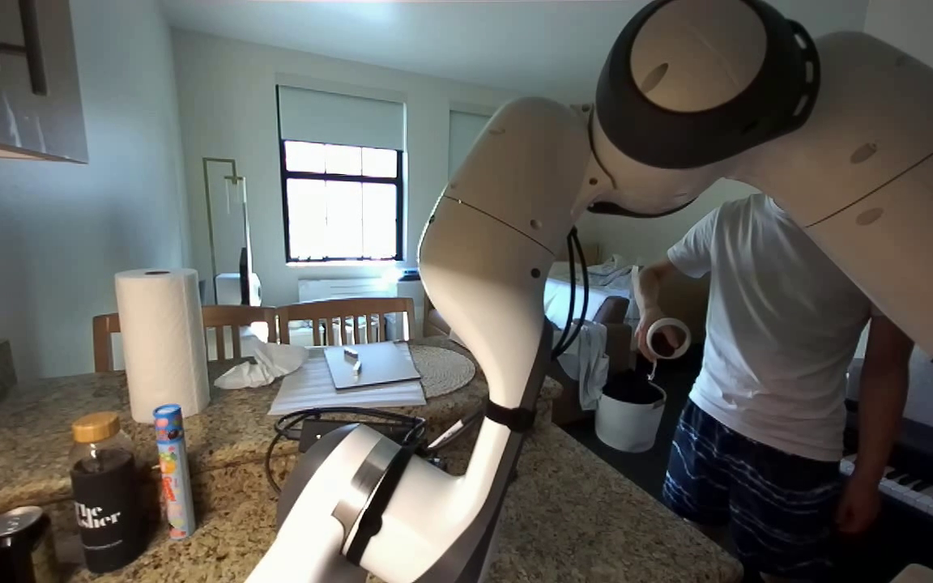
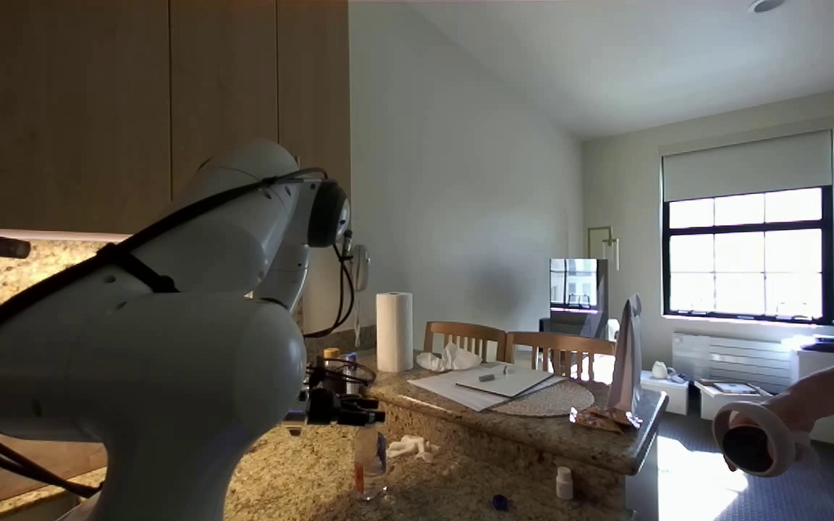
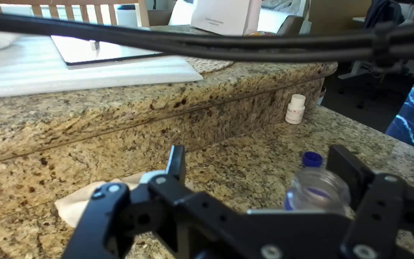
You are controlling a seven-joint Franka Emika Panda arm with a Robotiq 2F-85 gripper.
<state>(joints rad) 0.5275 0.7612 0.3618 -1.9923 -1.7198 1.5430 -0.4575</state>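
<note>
The bent arm point(image 2: 171, 340) holds its end effector point(image 3: 259, 167) roughly level, jaws spread apart.

Between the blocky, matt black fingers point(image 3: 349, 167), a clear, round-necked, glossy plastic bottle point(image 3: 318, 190) is seen, with a flat, speckled brown, smooth stone countertop point(image 3: 243, 176) beneath.

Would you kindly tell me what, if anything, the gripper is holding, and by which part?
Nothing is held: the gripper stands open, and the clear bottle stands on the counter.
</note>
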